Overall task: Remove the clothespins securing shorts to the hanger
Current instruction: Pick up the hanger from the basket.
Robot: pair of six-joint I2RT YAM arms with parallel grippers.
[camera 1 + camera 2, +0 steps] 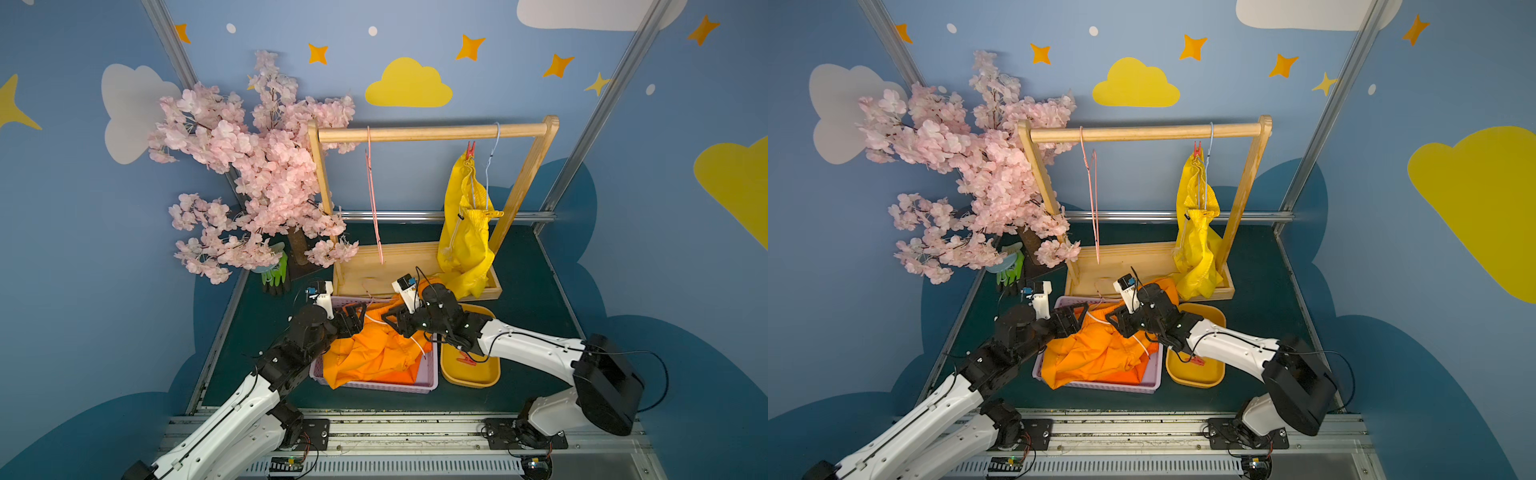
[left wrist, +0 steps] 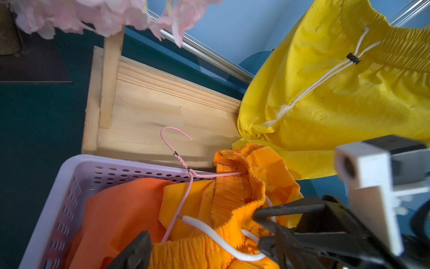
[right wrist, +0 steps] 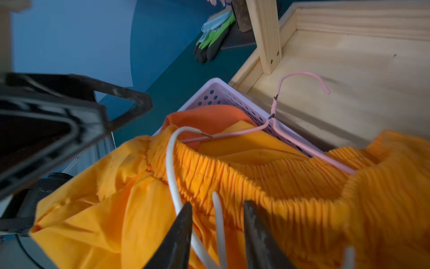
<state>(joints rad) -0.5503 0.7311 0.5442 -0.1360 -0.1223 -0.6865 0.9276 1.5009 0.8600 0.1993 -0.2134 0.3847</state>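
**A:** How far along is the work, do you think?

**B:** I judge it is more than half done. The crumpled orange shorts (image 1: 374,353) lie in the lilac perforated plastic basket (image 1: 386,388) at the near middle. They show two shades, so probably there are two pairs. I see no peg on them. One red plastic clothespin (image 1: 466,360) lies in the shallow yellow tray (image 1: 469,380), just right of the basket.

**A:** And what is left?

**B:** The thin yellow shorts (image 1: 465,232) hang at the right end of the wooden rack (image 1: 432,133) from a pale blue wire hanger (image 1: 497,132). A second red clothespin (image 1: 470,150) grips the top corner of the waistband. The other corner droops, so this seems to be the last peg. A bare pink wire hanger (image 1: 368,141) hangs at the left.

**A:** And the pincers?

**B:** Both are low over the basket. The left gripper (image 1: 356,319) has its jaws apart, and the orange waistband and a white coated wire lie between them. The jaws of the right gripper (image 3: 217,205) also stand apart. A white coated wire (image 3: 171,163) passes between them but is not clamped.

**A:** What can you not make out?

**B:** The right arm covers part of the tray, so I cannot count the pegs there. The folds and both grippers may hide a peg on the orange cloth. Another pink hanger (image 3: 274,104) lies over the far rim of the basket. Whether the white wire is a hanger or a cord, I cannot tell.
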